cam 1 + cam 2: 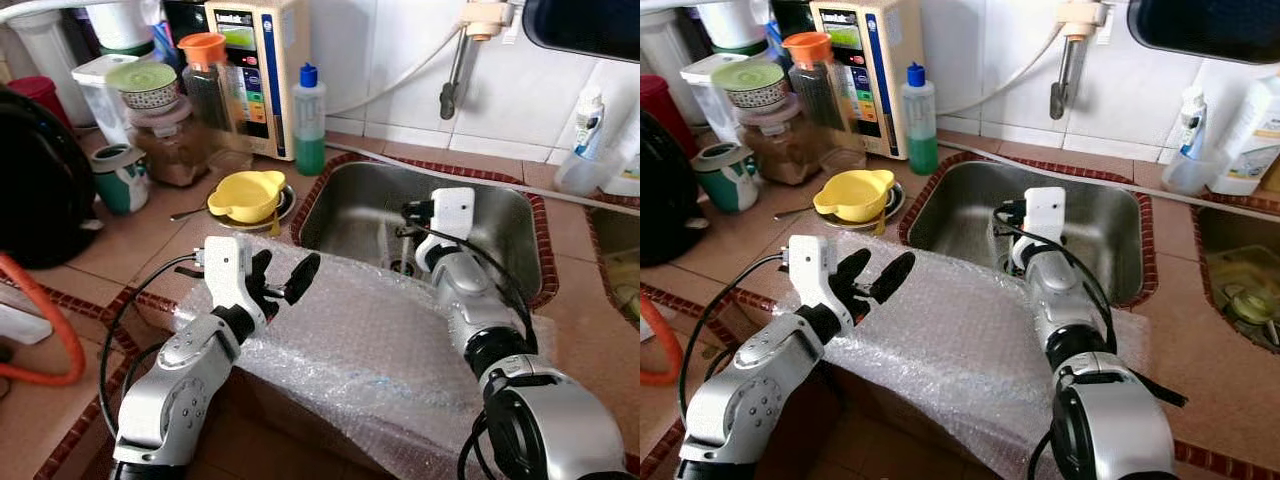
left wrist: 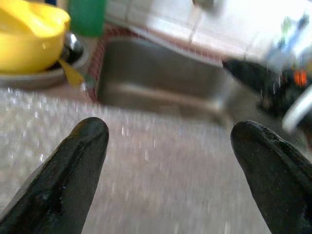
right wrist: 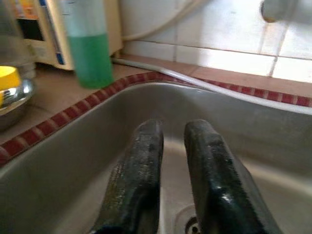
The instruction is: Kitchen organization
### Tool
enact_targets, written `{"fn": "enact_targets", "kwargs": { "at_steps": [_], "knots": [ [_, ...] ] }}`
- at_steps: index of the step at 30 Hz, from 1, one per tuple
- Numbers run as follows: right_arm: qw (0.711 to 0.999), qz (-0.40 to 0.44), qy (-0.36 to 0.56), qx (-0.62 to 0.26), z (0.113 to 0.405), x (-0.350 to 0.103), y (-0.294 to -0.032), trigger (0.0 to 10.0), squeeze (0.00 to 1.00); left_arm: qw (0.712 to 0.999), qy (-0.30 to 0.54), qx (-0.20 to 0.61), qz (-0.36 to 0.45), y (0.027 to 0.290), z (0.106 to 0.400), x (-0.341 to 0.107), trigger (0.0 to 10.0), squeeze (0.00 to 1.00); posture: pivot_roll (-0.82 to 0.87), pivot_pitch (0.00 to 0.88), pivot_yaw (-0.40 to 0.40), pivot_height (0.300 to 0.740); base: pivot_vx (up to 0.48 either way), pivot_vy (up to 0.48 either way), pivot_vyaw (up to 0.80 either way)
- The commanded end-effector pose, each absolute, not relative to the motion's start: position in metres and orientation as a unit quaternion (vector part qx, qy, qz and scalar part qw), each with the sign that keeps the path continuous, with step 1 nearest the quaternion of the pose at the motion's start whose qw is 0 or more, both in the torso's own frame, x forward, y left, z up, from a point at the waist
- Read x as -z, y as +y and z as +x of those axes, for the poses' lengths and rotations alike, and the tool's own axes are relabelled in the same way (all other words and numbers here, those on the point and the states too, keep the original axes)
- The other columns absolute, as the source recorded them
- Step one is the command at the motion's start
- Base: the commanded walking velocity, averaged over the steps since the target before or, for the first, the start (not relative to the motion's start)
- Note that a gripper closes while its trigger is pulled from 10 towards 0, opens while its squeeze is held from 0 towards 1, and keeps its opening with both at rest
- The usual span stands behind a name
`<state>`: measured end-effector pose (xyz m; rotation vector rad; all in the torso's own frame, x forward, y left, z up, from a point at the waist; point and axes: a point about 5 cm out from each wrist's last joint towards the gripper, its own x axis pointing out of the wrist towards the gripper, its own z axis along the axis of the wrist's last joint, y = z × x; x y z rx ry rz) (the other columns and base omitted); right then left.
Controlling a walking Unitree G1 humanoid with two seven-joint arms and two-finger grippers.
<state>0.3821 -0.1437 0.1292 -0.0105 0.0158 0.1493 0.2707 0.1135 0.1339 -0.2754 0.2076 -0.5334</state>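
Covering the near edge of the tiled counter (image 1: 110,255) and the front rim of the steel sink (image 1: 520,225) is a sheet of bubble wrap (image 1: 380,350), spread loosely and draped toward the robot.

Left gripper (image 1: 282,275): above the wrap's left part, fingers spread wide, nothing between them; it does not touch the wrap. In the left wrist view the two black fingers (image 2: 68,170) stand well apart over the wrap, facing the sink.

Right gripper (image 3: 170,180): held level above the sink basin near the drain, fingers nearly together with a narrow gap, holding nothing.

Other items on the counter, left of the sink:
- yellow bowl (image 1: 246,194) sitting on a metal plate (image 1: 285,205), just beside the sink's left rim;
- bottle of green liquid (image 1: 309,120) with a blue cap, against the wall;
- cream-coloured appliance (image 1: 255,70) beside the bottle;
- jar with an orange lid (image 1: 205,75);
- green mug (image 1: 122,178).

Wall tap (image 1: 455,75) above the sink.
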Motion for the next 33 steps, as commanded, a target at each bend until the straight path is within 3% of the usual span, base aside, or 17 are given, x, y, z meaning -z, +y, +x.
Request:
{"fn": "enact_targets", "kwargs": {
  "at_steps": [1, 16, 24, 33],
  "knots": [
    [0.996, -0.010, 0.001, -0.090, 0.384, -0.134, -0.137, 10.0, 1.00, 0.947, 0.113, 0.276, -0.122, 0.112, 0.267, -0.132, 10.0, 0.00, 0.20, 0.000, 0.041, 0.740, 0.000, 0.000, 0.00],
    [0.995, 0.020, -0.052, -0.080, 0.382, -0.144, -0.134, 10.0, 1.00, 0.954, 0.107, 0.258, -0.113, 0.116, 0.278, -0.138, 10.0, 0.00, 0.17, 0.000, 0.058, 0.740, 0.000, 0.000, 0.00],
    [0.985, 0.036, -0.141, -0.092, 0.354, -0.168, -0.132, 10.0, 1.00, 0.986, 0.038, 0.142, -0.081, 0.140, 0.307, -0.151, 10.0, 0.00, 0.11, 0.000, 0.058, 0.740, 0.000, 0.000, 0.00],
    [0.981, 0.063, -0.136, -0.122, 0.316, -0.176, -0.121, 10.0, 1.00, 0.998, -0.031, 0.026, -0.044, 0.168, 0.340, -0.175, 10.0, 0.00, 0.06, 0.000, 0.051, 0.740, 0.000, 0.000, 0.00]
  ]
}}
